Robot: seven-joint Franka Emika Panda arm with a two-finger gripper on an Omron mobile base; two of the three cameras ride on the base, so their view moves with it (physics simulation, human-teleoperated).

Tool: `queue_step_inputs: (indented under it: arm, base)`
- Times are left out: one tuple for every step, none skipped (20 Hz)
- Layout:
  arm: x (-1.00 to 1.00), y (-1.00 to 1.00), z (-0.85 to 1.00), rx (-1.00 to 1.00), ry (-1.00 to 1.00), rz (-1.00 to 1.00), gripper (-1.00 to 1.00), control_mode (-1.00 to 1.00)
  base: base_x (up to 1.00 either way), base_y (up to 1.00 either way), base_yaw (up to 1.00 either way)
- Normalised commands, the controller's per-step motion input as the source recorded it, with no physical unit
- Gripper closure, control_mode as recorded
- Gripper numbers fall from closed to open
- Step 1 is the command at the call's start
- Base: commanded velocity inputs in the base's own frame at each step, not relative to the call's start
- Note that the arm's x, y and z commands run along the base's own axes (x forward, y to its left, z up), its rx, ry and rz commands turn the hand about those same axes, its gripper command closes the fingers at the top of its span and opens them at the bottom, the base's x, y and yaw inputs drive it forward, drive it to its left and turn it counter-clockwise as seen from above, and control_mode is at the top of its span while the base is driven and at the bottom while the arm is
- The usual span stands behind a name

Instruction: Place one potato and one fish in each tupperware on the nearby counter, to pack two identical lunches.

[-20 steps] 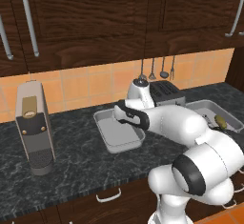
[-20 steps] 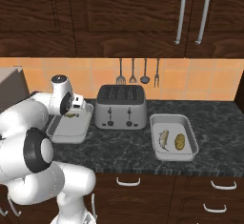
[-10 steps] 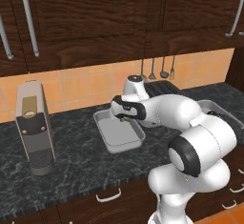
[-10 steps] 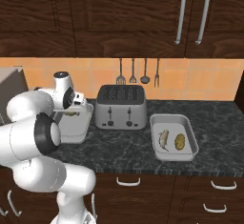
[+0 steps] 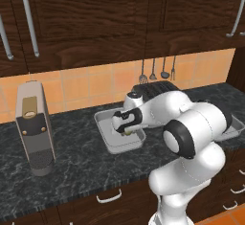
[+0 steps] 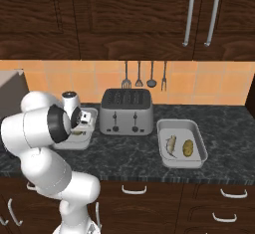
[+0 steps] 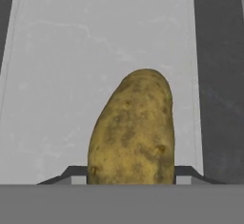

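My gripper (image 7: 128, 174) is shut on a golden-brown potato (image 7: 133, 132) and holds it just above the floor of the left tupperware (image 7: 95, 51). From the left base view, the gripper (image 5: 126, 129) points down into this pale grey tray (image 5: 102, 123), with the potato (image 5: 128, 132) showing at its tip. The right base view has the hand (image 6: 82, 126) over the same tray (image 6: 69, 146). The second tupperware (image 6: 182, 123) lies right of the toaster on the dark counter (image 6: 124, 153). It holds a fish (image 6: 171, 146) and another potato (image 6: 188, 148).
A silver toaster (image 6: 125, 111) stands between the two trays. A tall grey coffee machine (image 5: 32, 128) stands at the left of the counter. Kitchen utensils (image 6: 138, 76) hang on the orange tiled wall, and dark wood cabinets hang above.
The hand with the potato has come down closer to the left tray's floor, and the arm's elbow has swung higher and farther from the camera.
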Motion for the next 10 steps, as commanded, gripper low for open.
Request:
queue_step_inputs:
  arm:
    - [0.03, 0.00, 0.00, -0.06, 0.00, 0.00, 1.00, -1.00]
    - [0.15, 0.00, 0.00, -0.05, 0.00, 0.00, 1.00, -1.00]
    - [0.40, 0.00, 0.00, -0.07, 0.00, 0.01, 1.00, -1.00]
    - [0.51, 0.00, 0.00, -0.07, 0.00, 0.00, 1.00, -1.00]
    - [0.50, 0.00, 0.00, -0.08, 0.00, 0.00, 1.00, -1.00]
    - [0.31, 0.00, 0.01, -0.08, 0.00, 0.00, 1.00, -1.00]
    - [0.27, 0.00, 0.05, -0.06, 0.00, 0.00, 1.00, -1.00]
    - [0.22, 0.00, 0.02, -0.05, 0.00, 0.01, 1.00, -1.00]
    - [0.16, -0.01, 0.00, -0.02, 0.01, 0.01, 1.00, -1.00]
    - [0.00, 0.00, 0.00, 0.00, 0.10, 0.01, 1.00, -1.00]
  base:
    - [0.00, 0.00, 0.00]
    - [0.00, 0.00, 0.00]
    - [0.00, 0.00, 0.00]
    - [0.00, 0.00, 0.00]
    - [0.00, 0.00, 0.00]
    - [0.00, 0.00, 0.00]
    - [0.00, 0.00, 0.00]
    - [0.00, 0.00, 0.00]
    - [0.00, 0.00, 0.00]
    - [0.00, 0.00, 0.00]
